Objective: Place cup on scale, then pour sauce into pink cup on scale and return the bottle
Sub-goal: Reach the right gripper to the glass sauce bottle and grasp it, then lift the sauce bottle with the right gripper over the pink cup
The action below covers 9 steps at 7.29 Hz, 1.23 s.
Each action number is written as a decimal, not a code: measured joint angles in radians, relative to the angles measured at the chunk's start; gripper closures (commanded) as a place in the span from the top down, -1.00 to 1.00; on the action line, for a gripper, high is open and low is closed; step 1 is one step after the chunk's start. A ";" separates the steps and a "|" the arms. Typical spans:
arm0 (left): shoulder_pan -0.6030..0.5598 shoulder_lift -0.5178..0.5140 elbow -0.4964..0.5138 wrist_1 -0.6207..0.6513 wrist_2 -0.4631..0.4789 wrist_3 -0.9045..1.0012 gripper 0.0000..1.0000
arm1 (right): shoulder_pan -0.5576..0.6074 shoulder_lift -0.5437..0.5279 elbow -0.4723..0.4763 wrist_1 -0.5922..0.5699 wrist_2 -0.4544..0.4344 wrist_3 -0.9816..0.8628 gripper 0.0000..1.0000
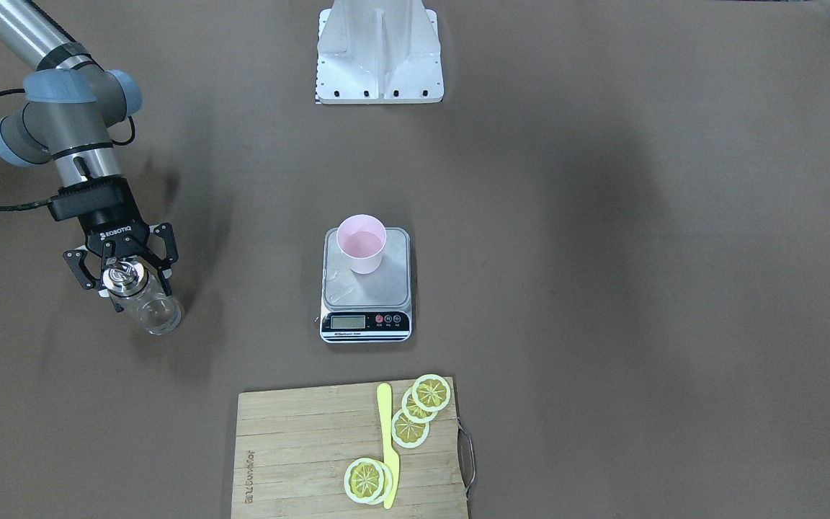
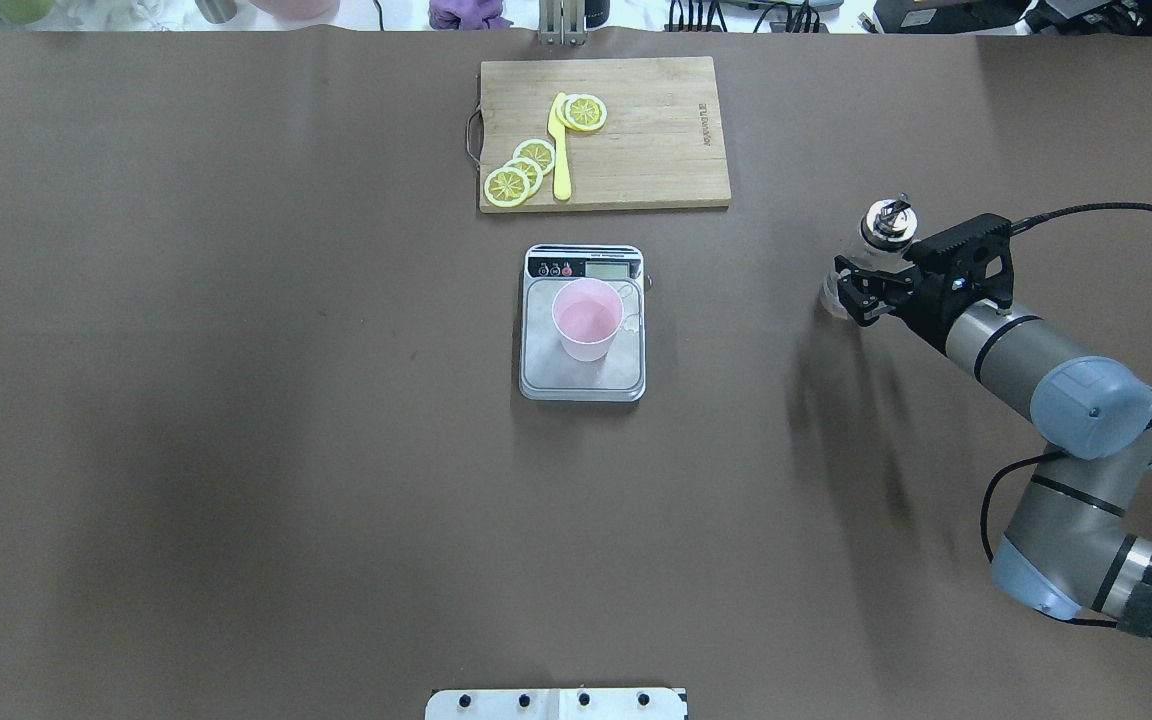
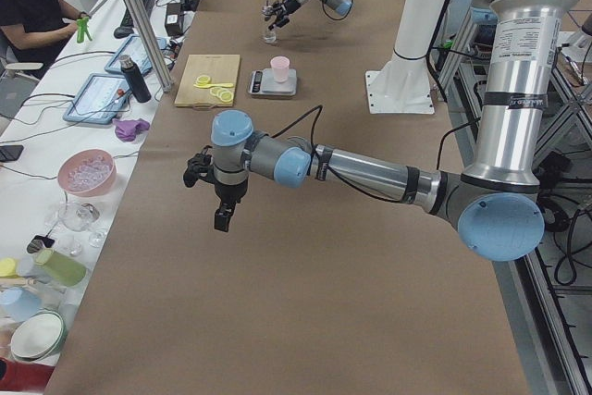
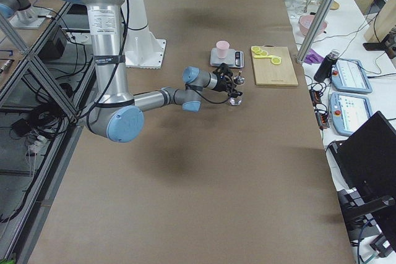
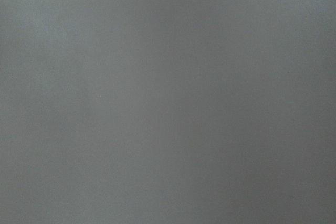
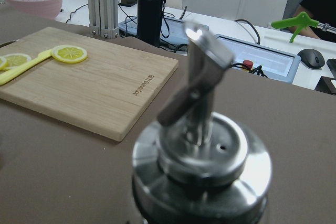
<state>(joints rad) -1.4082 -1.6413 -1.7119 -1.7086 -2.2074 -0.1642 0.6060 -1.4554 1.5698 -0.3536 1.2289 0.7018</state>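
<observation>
The right pincer (image 1: pixel 135 285) is straddling the upright bottle (image 1: pixel 155 310), pinching or not I cannot tell; the cup (image 1: pixel 362 245) is sitting on the scale (image 1: pixel 380 288), well apart toward the robot's left

Even overhead light, soft shadows on table (image 2: pixel 236 400), bottle (image 6: pixel 202 161) blurred close-up

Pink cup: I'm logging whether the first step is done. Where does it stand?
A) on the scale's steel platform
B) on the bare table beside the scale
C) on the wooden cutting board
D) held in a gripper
A: the cup stands upright on the steel platform of the scale, toward the edge away from its display, with no gripper near it.
</observation>
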 measured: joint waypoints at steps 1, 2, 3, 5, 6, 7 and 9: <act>0.000 0.000 0.000 0.001 0.000 0.000 0.96 | 0.014 0.013 0.030 -0.039 0.001 -0.010 -1.00; 0.000 0.000 0.001 0.001 0.000 0.000 0.96 | 0.025 0.022 0.097 -0.133 0.001 -0.052 -1.00; 0.000 0.000 0.003 0.001 -0.001 0.000 0.96 | 0.029 0.026 0.203 -0.289 -0.001 -0.122 -1.00; 0.000 0.004 0.005 0.001 -0.001 0.001 0.96 | 0.010 0.075 0.374 -0.630 -0.055 -0.243 -1.00; 0.000 0.006 0.005 0.001 -0.001 0.001 0.96 | -0.035 0.113 0.408 -0.764 -0.139 -0.292 -1.00; 0.000 0.007 0.006 0.001 -0.002 0.002 0.96 | -0.092 0.156 0.423 -0.887 -0.233 -0.334 -1.00; 0.000 0.008 0.010 0.001 -0.002 0.003 0.96 | -0.206 0.223 0.430 -1.102 -0.426 -0.421 -1.00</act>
<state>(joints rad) -1.4082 -1.6338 -1.7022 -1.7073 -2.2090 -0.1613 0.3995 -1.2321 1.9994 -1.4556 0.8027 0.2808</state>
